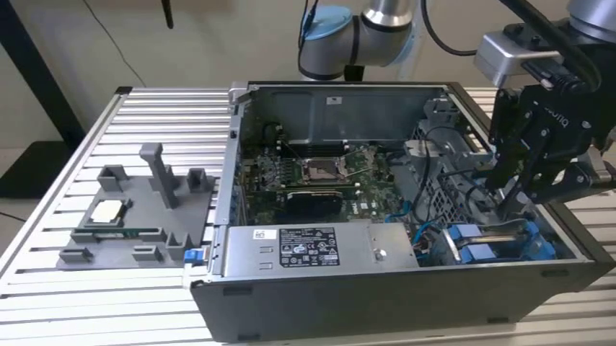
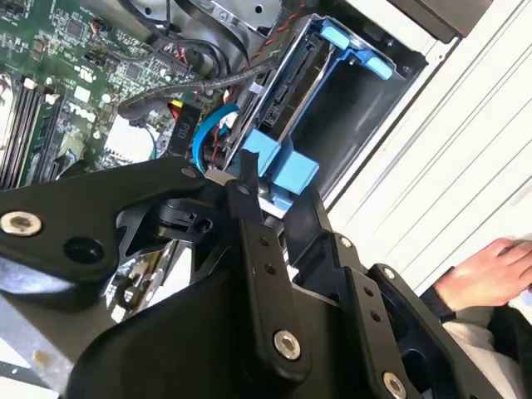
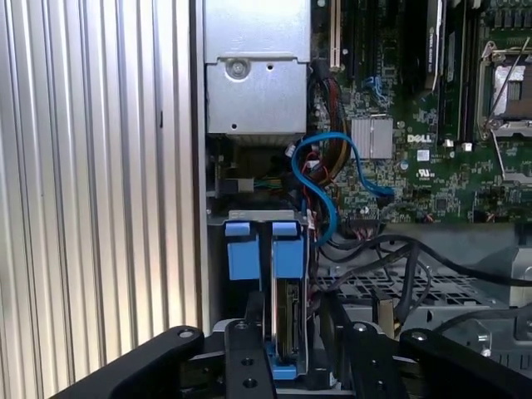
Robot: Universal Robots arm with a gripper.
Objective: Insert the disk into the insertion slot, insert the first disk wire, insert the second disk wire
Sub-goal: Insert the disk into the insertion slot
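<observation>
Disk (image 3: 285, 320), blue-framed, edge-on, upright in insertion slot (image 3: 243, 253)

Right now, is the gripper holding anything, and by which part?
Cannot tell. The gripper is at the outer edge of the disk, which stands on edge in the insertion slot; a clamp on it is not clear.

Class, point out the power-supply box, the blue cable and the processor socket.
power-supply box (image 1: 308, 249), exterior view, on its white sticker
blue cable (image 3: 320, 135), first wrist view, top of its loop
processor socket (image 1: 319, 171), exterior view, centre of its metal frame
</observation>
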